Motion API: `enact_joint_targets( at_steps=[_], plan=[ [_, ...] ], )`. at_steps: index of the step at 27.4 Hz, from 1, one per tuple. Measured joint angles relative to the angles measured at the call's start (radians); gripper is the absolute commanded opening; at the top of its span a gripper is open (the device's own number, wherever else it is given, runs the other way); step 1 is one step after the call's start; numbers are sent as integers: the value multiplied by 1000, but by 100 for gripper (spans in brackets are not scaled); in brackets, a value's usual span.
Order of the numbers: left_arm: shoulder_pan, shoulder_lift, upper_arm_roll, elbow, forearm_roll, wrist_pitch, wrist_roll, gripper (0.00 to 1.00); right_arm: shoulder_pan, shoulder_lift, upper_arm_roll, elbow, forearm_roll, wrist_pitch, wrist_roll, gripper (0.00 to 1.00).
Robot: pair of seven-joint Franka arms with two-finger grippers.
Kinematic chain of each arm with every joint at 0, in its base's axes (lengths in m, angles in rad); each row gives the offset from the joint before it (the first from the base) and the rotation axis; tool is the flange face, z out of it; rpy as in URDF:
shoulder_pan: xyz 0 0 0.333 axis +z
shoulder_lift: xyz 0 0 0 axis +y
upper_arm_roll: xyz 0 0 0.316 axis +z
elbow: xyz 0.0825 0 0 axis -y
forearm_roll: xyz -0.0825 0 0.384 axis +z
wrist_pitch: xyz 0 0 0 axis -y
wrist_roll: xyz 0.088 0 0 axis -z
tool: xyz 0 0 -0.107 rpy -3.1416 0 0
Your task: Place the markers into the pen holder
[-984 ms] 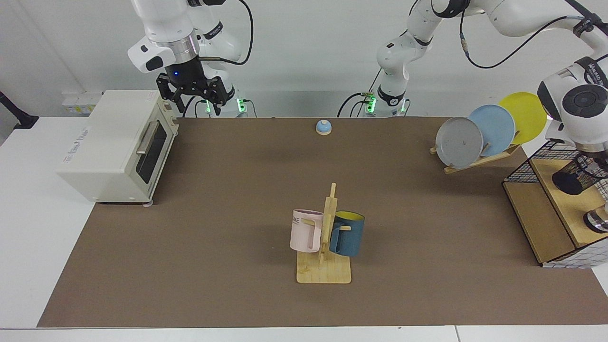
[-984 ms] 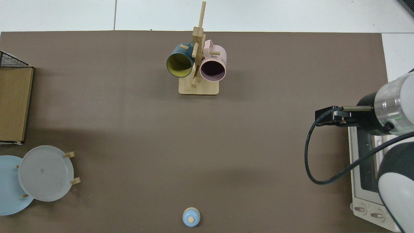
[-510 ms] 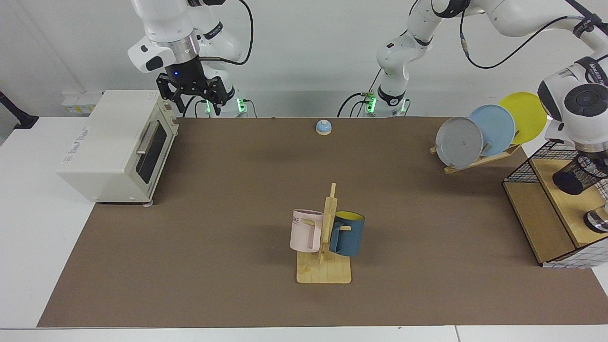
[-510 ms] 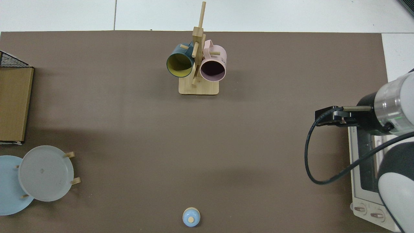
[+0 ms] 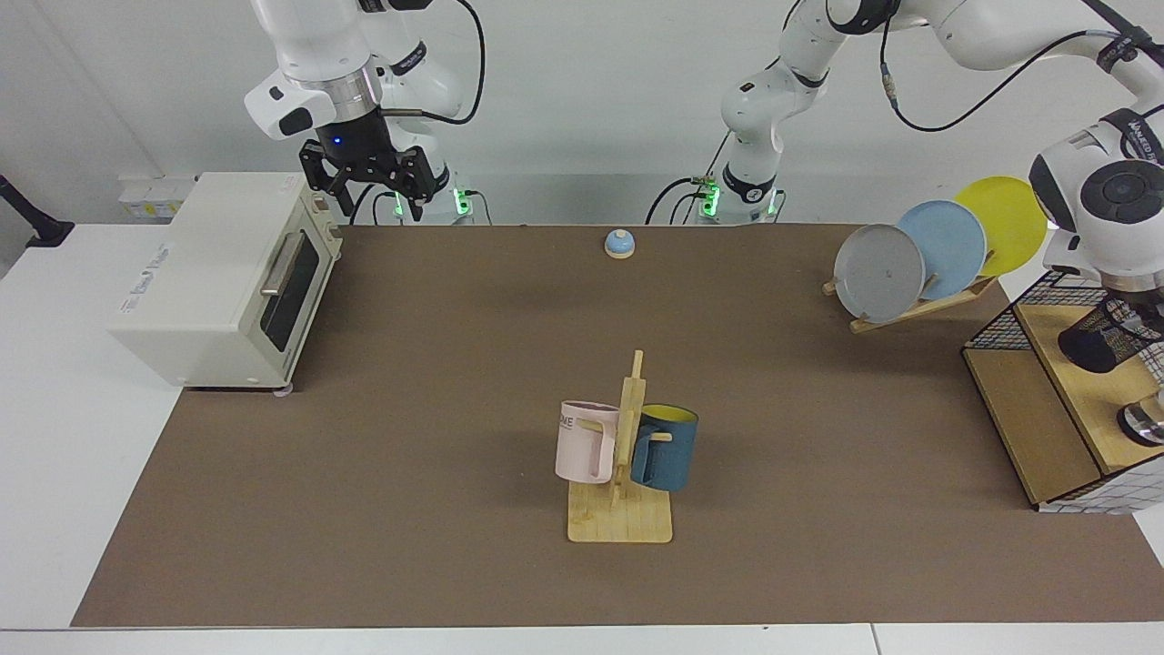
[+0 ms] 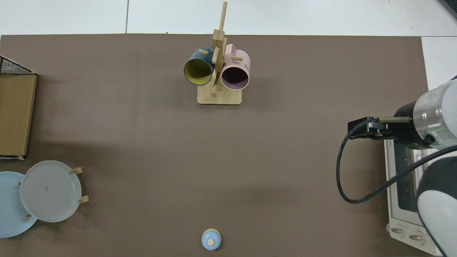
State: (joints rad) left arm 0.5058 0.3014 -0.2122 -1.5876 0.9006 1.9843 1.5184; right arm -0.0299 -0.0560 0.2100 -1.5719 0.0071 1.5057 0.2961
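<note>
Very little has moved since the earlier frames. The pen holder (image 5: 1103, 337) has shifted only slightly under the left arm's wrist, and the right arm is where it was.

The pen holder stands upright, dark end down, over the wooden shelf (image 5: 1082, 400) at the far edge of the facing view. It is right below the left gripper (image 5: 1130, 307). The wrist and the mesh hide that pincer, so you cannot tell whether it is clamped on the holder or released. The right gripper (image 5: 368, 189) waits with its jaws spread, empty, above the corner of the toaster oven (image 5: 214, 273).

You have no marker in sight in either view, which I judge to be your main risk: you may commit to a move with no target found. The second risk is the holder. If the grip is loose, it could slip, roll along the shelf and knock the shiny metal round object (image 5: 1144, 423) just beside it. A marker dropped into the cup could also slide back out if it tips.

Only the facing view gives you the holder and the left wrist. The top view cuts them off, showing just the shelf's edge (image 6: 14, 114). What the top view adds is the right gripper (image 6: 357, 129) seen from above, at the oven's front edge.
</note>
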Motion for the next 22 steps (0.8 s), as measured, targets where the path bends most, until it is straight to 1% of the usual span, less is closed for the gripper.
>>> enact_joint_targets(
  at_steps=[3, 6, 9, 11, 14, 15, 17, 21, 22],
  plan=[
    [0, -5, -1, 9, 0, -7, 12, 35, 0, 0, 0, 0, 0, 0, 0, 100],
    [-2, -17, -1, 25, 0, -30, 26, 39, 0, 0, 0, 0, 0, 0, 0, 100],
    [-6, -39, -3, 33, 0, -48, 39, 47, 0, 0, 0, 0, 0, 0, 0, 100],
    [-14, -60, -5, 37, -4, -67, 45, 55, 0, 0, 0, 0, 0, 0, 0, 100],
    [-35, -96, -5, 39, -41, -92, 50, 64, 0, 0, 0, 0, 0, 0, 0, 100],
    [-45, -110, -3, 40, -60, -101, 50, 64, 0, 0, 0, 0, 0, 0, 0, 100],
    [-75, -138, 13, 41, -107, -118, 50, 70, 0, 0, 0, 0, 0, 0, 0, 100],
    [-172, -205, 87, 42, -225, -141, 47, 91, 0, 0, 0, 0, 0, 0, 0, 100],
    [-198, -221, 108, 42, -255, -148, 42, 94, 0, 0, 0, 0, 0, 0, 0, 100]
  ],
)
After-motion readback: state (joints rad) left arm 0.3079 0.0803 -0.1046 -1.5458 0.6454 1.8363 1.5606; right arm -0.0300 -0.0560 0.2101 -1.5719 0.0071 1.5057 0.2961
